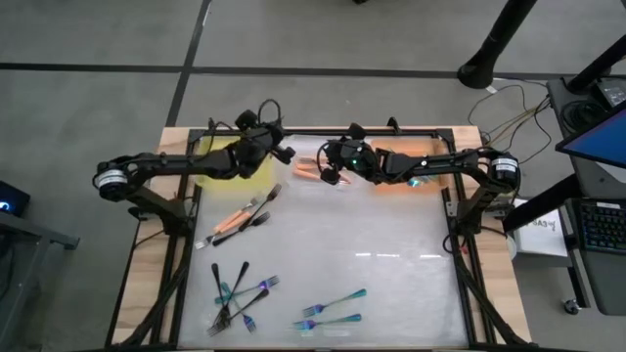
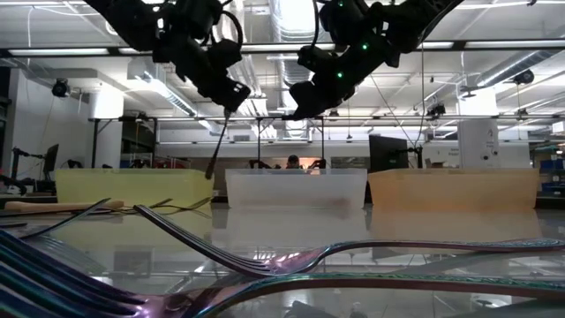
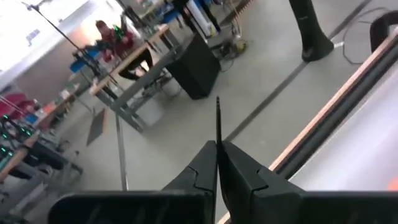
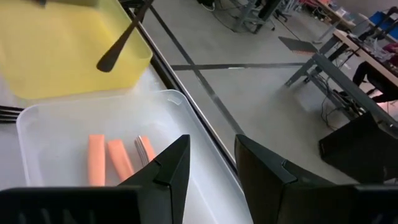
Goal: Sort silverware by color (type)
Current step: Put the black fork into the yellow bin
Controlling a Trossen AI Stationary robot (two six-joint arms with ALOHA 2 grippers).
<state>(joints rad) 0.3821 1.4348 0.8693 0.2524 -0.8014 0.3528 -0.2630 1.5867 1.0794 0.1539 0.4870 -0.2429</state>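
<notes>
In the high view, your left gripper (image 1: 277, 149) hangs at upper centre-left over the yellow bin (image 1: 220, 164), clamped on a black fork (image 1: 285, 154); loose forks (image 1: 242, 217) lie lower left. Release off-centre and it could land outside.

In the low view, the black fork dangles upper left, over the yellow bin's right end.

In the right wrist view, your right gripper (image 4: 211, 163), fingers apart and empty, sits above the clear bin (image 4: 37, 134) holding orange forks (image 4: 109, 160); both arms close together risk collision.

Two dark arms (image 1: 166, 164), black cables, green lights, silver joint caps.
</notes>
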